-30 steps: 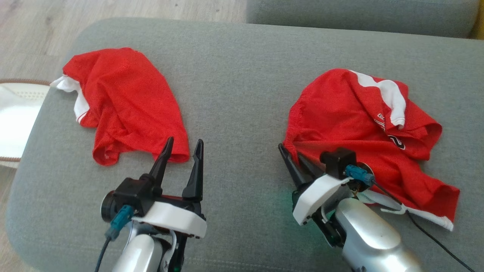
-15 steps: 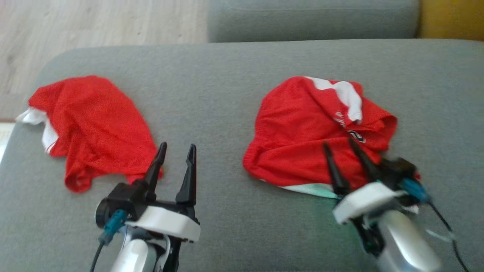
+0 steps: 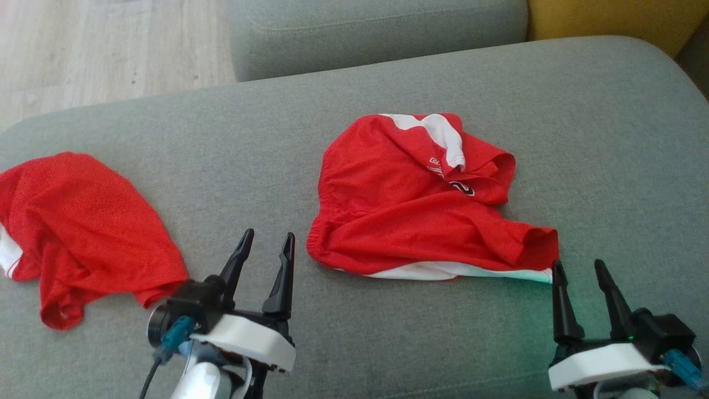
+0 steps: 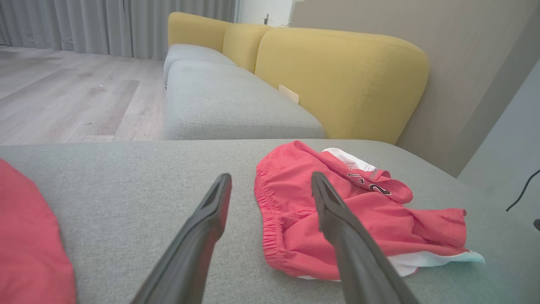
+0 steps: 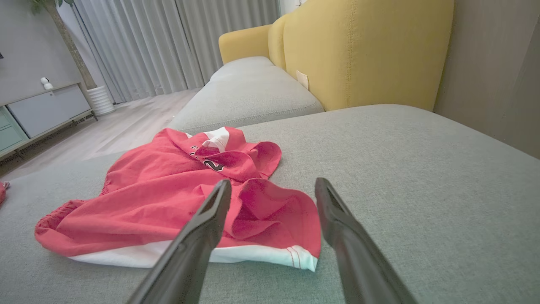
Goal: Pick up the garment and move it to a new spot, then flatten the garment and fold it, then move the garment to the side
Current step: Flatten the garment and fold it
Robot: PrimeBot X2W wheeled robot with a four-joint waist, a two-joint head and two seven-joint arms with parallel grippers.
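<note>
I've got the red garment [image 3: 410, 210] lying crumpled about the middle of the grey seat cushion [image 3: 388, 343], a little towards its right half. Its elastic waistband faces the cushion's left side, and its white hem runs along the side nearest me. A white stripe and some dark lettering show on the folds at its far side.

My right gripper [image 3: 578, 264] sits just beside the garment's near right corner, with the fingers pointing towards the cushion's far edge. The fingers are spread wide with nothing between them. I can't tell from the head view whether the inner fingertip touches the white hem. In the right wrist view that hem corner lies on the cushion between the two fingers.

My left gripper [image 3: 269, 235] is also spread wide and holds nothing. It is near the front edge, just left of the garment's waistband corner and clear of it.

Counting up, there are two red garments on this cushion. The second red garment [image 3: 83, 233] is bunched towards the cushion's left side, well apart from the first. Two grippers are in view, each with two dark fingers.
</note>
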